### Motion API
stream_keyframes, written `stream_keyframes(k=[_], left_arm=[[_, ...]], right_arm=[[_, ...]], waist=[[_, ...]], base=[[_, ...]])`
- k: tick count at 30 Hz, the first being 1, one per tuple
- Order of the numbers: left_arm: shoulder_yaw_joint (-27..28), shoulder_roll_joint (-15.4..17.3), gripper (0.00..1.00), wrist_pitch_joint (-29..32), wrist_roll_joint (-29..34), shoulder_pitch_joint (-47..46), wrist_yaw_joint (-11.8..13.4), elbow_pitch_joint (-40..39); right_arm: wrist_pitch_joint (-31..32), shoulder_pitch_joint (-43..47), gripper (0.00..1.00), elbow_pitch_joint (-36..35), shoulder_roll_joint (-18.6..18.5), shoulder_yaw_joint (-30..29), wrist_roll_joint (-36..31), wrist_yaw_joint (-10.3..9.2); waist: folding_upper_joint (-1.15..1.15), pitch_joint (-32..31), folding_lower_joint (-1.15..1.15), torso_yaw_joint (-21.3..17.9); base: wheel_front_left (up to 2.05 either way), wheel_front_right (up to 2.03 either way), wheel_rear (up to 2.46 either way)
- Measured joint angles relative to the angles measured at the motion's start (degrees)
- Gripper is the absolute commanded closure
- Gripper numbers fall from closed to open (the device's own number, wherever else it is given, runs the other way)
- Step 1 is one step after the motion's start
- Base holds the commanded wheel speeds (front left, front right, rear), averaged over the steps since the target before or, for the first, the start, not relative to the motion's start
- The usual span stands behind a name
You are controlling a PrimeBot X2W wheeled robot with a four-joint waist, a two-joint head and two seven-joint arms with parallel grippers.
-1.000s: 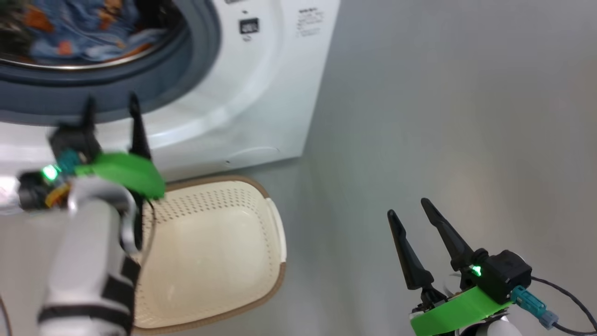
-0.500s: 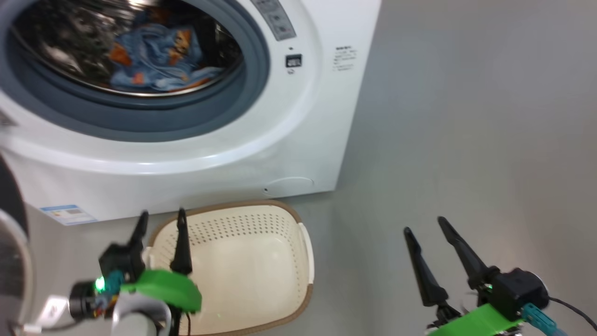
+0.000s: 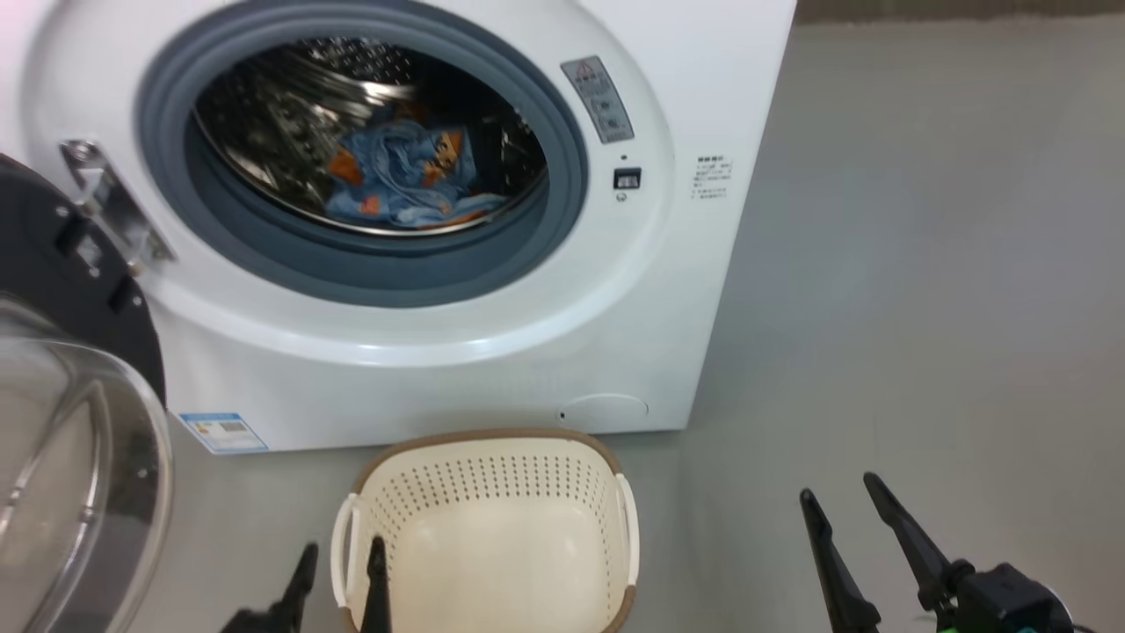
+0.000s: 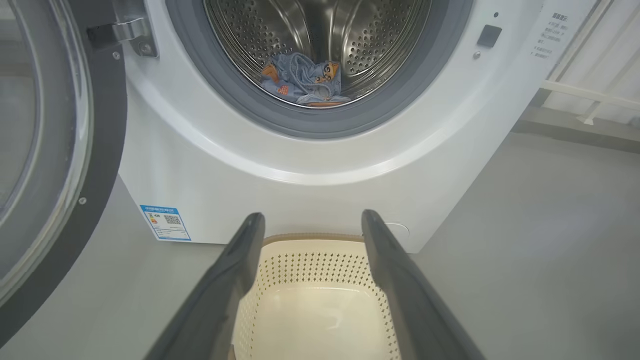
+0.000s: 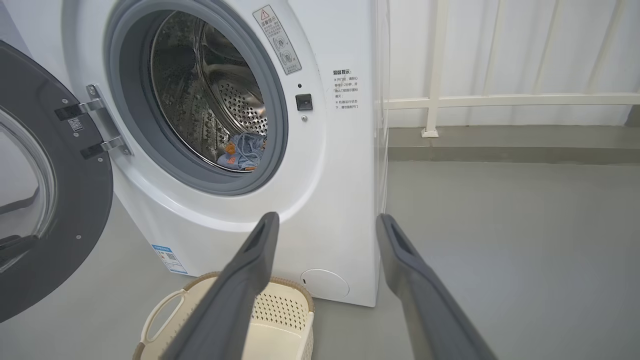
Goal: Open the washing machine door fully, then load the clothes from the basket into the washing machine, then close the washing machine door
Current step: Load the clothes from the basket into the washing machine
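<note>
The white washing machine (image 3: 492, 352) stands with its round door (image 3: 83, 440) swung wide to the left, glass bowl facing out. Light blue clothes (image 3: 400, 176) with orange prints lie in the steel drum, and show again as clothes (image 4: 305, 80) and clothes (image 5: 242, 150) in the wrist views. The cream basket (image 3: 492, 470) sits on the floor against the machine's front, its inside bare. My left gripper (image 3: 341, 552) hangs open over the basket's near left corner. Open as well, my right gripper (image 3: 838, 489) is off to the basket's right, above bare floor.
Grey floor (image 3: 923, 308) stretches to the right of the machine. A white railing (image 5: 440, 100) and a low step run along the wall behind it. A blue label (image 4: 165, 222) marks the machine's lower left front. The open door takes up the room on the left.
The head camera has pulled back and tilted up, bringing the whole drum and door into view. My left gripper has drawn back from the drum's mouth to the basket's near side.
</note>
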Motion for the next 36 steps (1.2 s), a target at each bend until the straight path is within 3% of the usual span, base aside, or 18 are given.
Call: stream_keyframes(k=[9,19,36], left_arm=[[2.5,0.1,0.0,0.0,1.1,7.0,-0.3,-4.7],[6.9,0.2,0.0,0.0,2.3,10.7,-2.2,-9.0],[6.7,0.2,0.0,0.0,2.3,11.4,-2.2,-11.6]], right_arm=[[0.0,4.9,0.0,-0.9,0.1,-1.7,0.0,0.0],[0.0,6.2,0.0,-0.9,0.1,-3.3,-0.4,0.0],[0.0,6.7,0.0,0.5,0.1,-4.5,-0.8,0.0]], waist=[[0.0,-4.4,0.0,1.1],[0.0,-5.0,0.0,-0.6],[0.0,-4.3,0.0,-0.4]], base=[[0.0,0.0,0.0],[0.0,0.0,0.0],[0.0,0.0,0.0]])
